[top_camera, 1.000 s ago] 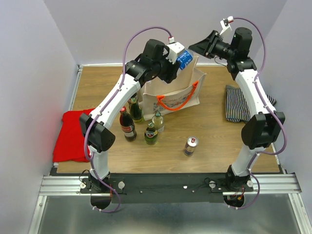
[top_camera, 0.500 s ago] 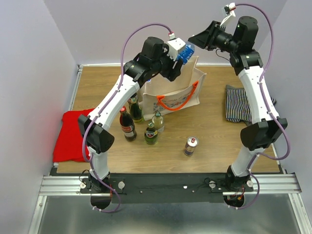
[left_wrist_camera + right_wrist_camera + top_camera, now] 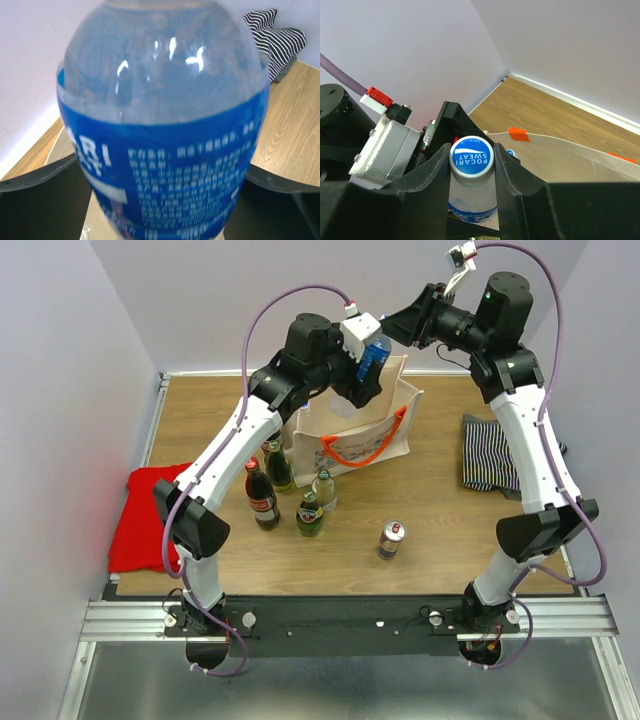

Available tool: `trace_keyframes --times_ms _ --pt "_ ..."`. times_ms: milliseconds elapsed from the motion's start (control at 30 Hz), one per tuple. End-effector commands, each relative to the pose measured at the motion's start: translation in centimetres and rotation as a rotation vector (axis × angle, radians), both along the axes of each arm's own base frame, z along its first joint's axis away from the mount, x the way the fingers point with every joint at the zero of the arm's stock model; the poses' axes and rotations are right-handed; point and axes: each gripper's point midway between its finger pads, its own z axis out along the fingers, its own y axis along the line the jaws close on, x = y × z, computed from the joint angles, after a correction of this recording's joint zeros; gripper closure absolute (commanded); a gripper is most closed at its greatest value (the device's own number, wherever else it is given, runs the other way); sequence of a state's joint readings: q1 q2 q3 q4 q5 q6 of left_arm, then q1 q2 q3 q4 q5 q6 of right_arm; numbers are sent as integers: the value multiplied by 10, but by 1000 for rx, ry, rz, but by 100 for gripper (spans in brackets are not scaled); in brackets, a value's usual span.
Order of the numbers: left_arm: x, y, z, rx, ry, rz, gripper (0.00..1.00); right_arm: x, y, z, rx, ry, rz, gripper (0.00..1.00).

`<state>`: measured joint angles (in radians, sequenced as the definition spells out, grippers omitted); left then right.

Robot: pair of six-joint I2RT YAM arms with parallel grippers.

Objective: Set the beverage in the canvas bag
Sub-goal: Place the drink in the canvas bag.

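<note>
Two arms meet high over the canvas bag, which stands open-mouthed at the back of the tabletop. Our left tool is opening around the plastic bottle, above the bag's rim. Our right tool reaches in from the right, its fingers hugging the blue cap. Glass bottles crowd the bag's front; the striped cloth lies apart to its right.

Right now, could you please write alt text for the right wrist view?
A blue-capped bottle stands between the fingers of the right gripper. The left gripper is opening around it at left, above the open rim of the canvas bag with its orange tab, wooden table beyond.
</note>
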<state>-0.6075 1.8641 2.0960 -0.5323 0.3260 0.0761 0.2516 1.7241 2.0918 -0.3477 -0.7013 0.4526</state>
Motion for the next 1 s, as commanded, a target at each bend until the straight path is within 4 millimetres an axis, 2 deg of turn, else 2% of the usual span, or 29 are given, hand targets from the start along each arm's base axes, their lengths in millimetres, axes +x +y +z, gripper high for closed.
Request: trace_keyframes --times_ms 0,33,200,233,300,333,433,567,667,867,900,967 --pt "-17 12 28 -24 -56 -6 1 -27 -9 66 61 -158 -18 99" --pt "-22 16 34 -27 -64 -5 1 -23 -11 65 58 -159 -39 99" --pt "-38 27 38 -20 -69 -10 1 -10 -13 59 50 -149 -79 99" --pt "-44 30 47 -31 -86 -15 1 -6 -13 59 49 -150 -87 99" --pt "-49 33 47 -33 -86 -16 1 -2 -13 57 45 -144 -97 99" --pt "-53 37 54 -41 -101 -10 1 2 -15 55 41 -146 -108 99" --pt "-56 47 57 -38 -119 23 1 9 -16 50 18 -148 -128 99" --pt "-52 61 50 -10 -119 95 1 21 -19 36 -40 -150 -184 99" --pt "-48 70 45 0 -107 153 1 27 -12 21 -118 -161 -237 99" --pt "-33 91 36 -16 -57 250 1 26 16 -6 -223 -171 -276 99" --pt "-31 94 34 -33 -34 265 1 21 27 -9 -232 -176 -263 99" --pt "-23 105 30 -54 -4 304 1 23 33 -20 -268 -176 -287 99"
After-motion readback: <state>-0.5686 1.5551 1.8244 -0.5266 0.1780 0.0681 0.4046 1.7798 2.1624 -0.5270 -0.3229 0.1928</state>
